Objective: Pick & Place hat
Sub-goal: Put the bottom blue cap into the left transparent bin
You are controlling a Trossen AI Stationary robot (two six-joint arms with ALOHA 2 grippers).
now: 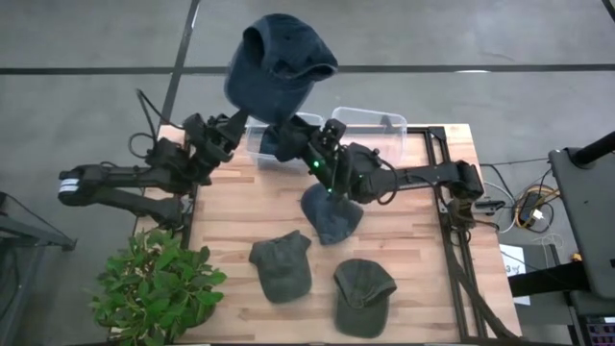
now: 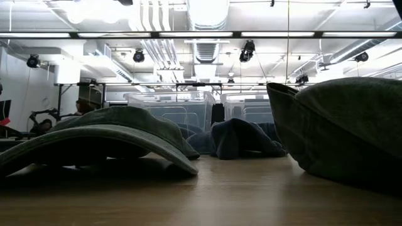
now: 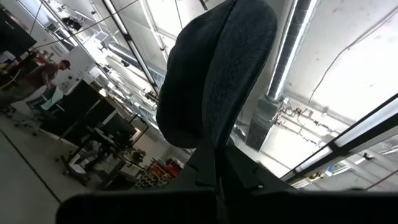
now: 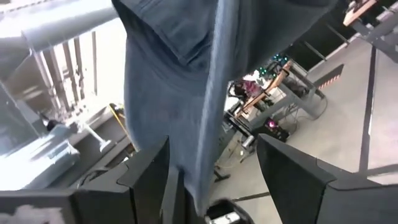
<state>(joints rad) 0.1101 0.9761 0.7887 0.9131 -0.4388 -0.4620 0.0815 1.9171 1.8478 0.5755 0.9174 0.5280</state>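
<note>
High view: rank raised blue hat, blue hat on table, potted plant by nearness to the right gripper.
From the right gripper:
1. raised blue hat, right at it, table's far edge.
2. blue hat on table, mid-table.
3. potted plant, near left corner.

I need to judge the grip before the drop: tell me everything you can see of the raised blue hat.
The blue hat is a soft, denim-looking cap with crown and brim, held high above the table's far edge, over the clear bins. It is held up from below and creased. The left gripper is shut on its lower edge. In the right wrist view the cloth shows between the open fingers of the right gripper, which sits just under it; whether they touch it I cannot tell.
</note>
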